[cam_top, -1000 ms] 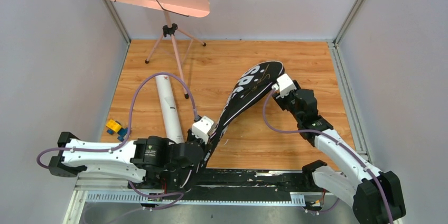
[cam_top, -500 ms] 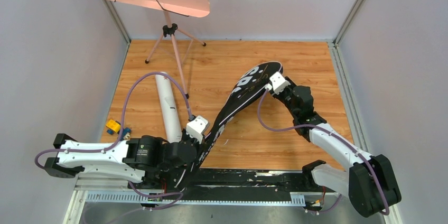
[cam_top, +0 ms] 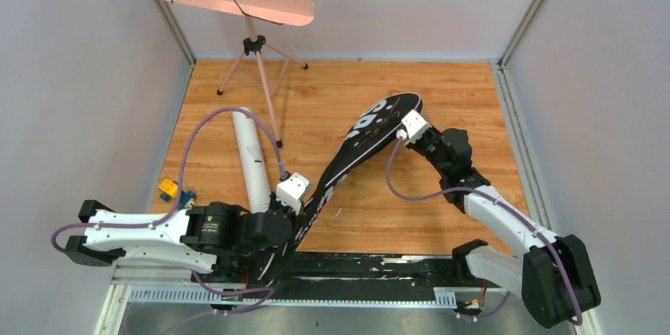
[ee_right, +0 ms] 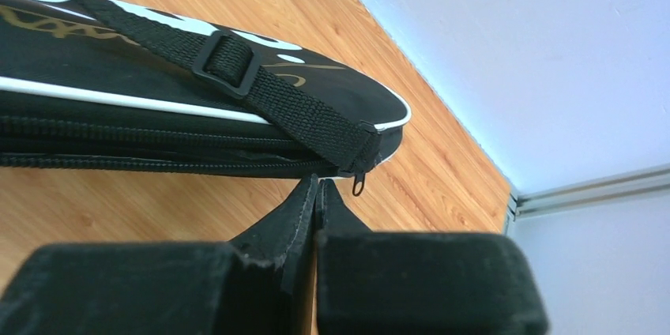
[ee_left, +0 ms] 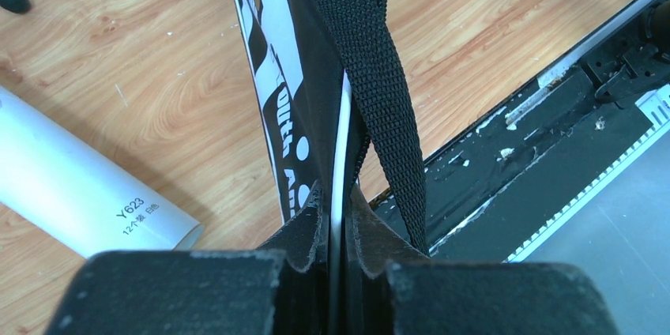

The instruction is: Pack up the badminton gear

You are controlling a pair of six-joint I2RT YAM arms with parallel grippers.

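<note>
1. Black fabric ran slantwise across the table [cam_top: 458,98]. The black bag [cam_top: 359,141] lay with its long axis from the narrow end at the near left to the wide end at the far right.
2. The left hand [ee_left: 335,205] was clamped on the narrow end, with the bag's white edging pinched between its fingers.
3. The right hand [ee_right: 316,189] sat at the wide end, fingers pressed together and tips just under the seam. I could not tell whether they pinched anything.
4. The zip pull [ee_right: 359,185] hung just beside those tips, so the right hand looked better placed to work it.
5. Only the right wrist view showed the pull and the strap [ee_right: 261,90] with its buckle. Only the overhead view showed the bag's whole slant, with the white tube [cam_top: 251,157] on the table to its left, outside it.
</note>
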